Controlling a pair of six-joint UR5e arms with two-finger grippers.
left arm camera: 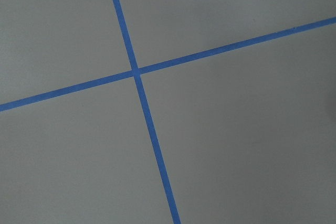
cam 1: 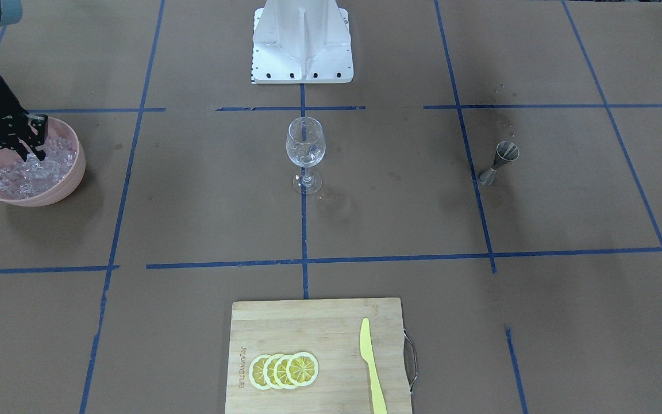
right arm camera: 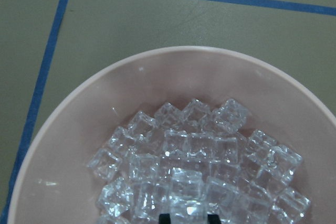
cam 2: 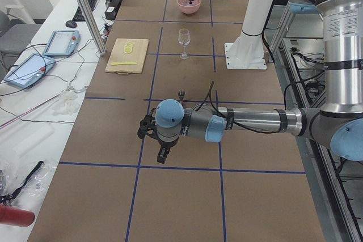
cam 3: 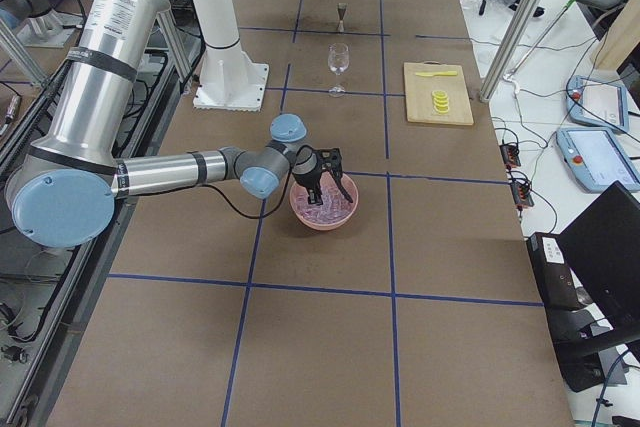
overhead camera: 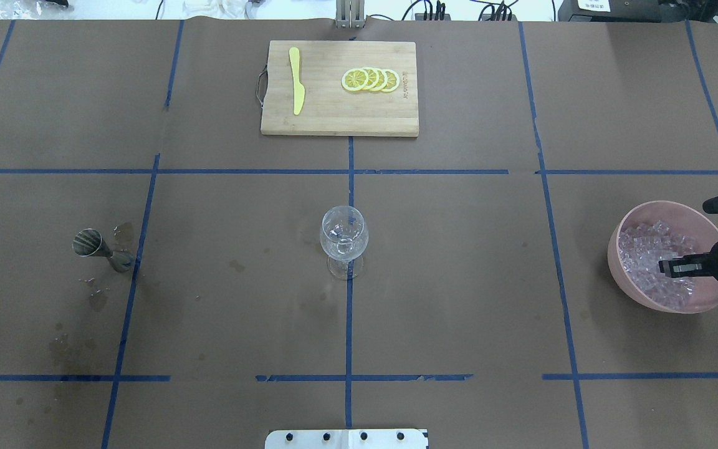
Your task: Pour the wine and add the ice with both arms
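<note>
Right gripper (right arm camera: 189, 217): tips down in the pile, set narrow, one cube lodged between them. Cannot tell whether they are pinching it yet.

Ice (right arm camera: 194, 156): heaped in the pink bowl (right arm camera: 79, 129) directly under and around those tips. No reach needed, so the pick is a straight vertical affair. The cubes are roughly square, with no long axis to line up on.

The bowl sits on the right of the table, mid-depth. The right arm is on it. The left gripper (cam 2: 161, 156) hangs high over bare paper, well apart; its finger state cannot be told.

Wine glass (overhead camera: 344, 234): upright at table centre, well to the left of the bowl at about the same depth. Judged next carry is a lift, then a sideways run left.

Metal jigger (overhead camera: 88, 243): upright further left, damp stains around it. No wine can be made out in the jigger or the glass.

Far side: bamboo cutting board (overhead camera: 334, 115), out of the path.
</note>
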